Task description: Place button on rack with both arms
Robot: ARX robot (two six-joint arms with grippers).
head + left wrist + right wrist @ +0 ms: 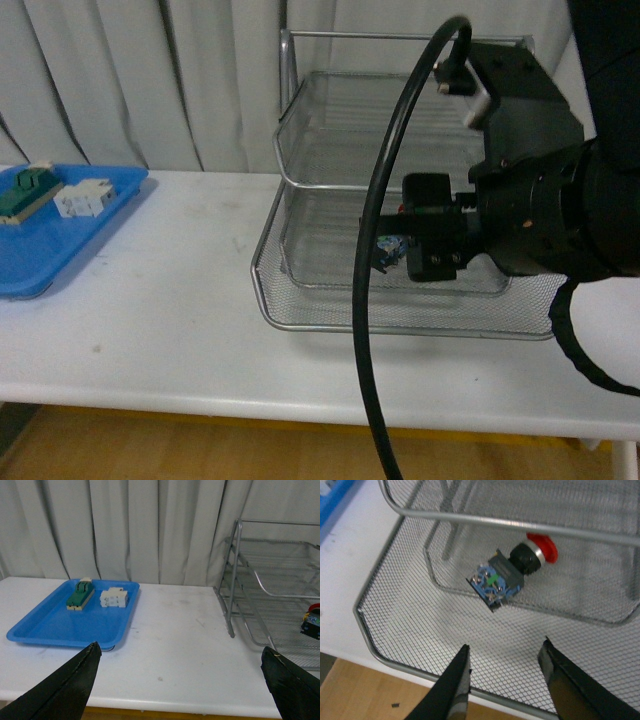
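Both sets of fingers are spread and pinch nothing: the right fingers (455, 690) gape just short of the button (510, 572), and the left fingers (70, 685) hang wide apart over the counter (180, 300), well away from it. The button lies on its side on the mesh of what looks like the lowest tier of the rack (300, 300), well back from that tier's front edge and apart from both arms. With the robot taken at 6 o'clock, the rack stands at about 1 o'clock and the tray (40, 270) at about 10. You are, by my reading, at the clearing step, since the placing looks done. Draw the right arm straight back toward 6 o'clock, low and level, so the fingers slide out under the rim of the tier above without hooking it. Keep them spread, and watch the cable (365, 300) that loops across the front of the rack, because a snag there could drag the whole frame. Leave the left arm where it is until the right is out. The button's long axis seems to run from about 7 to 1 o'clock, red cap at the 1 o'clock end pointing away from you, blue terminal face toward 7; being round-capped, it may roll if the mesh is jolted.
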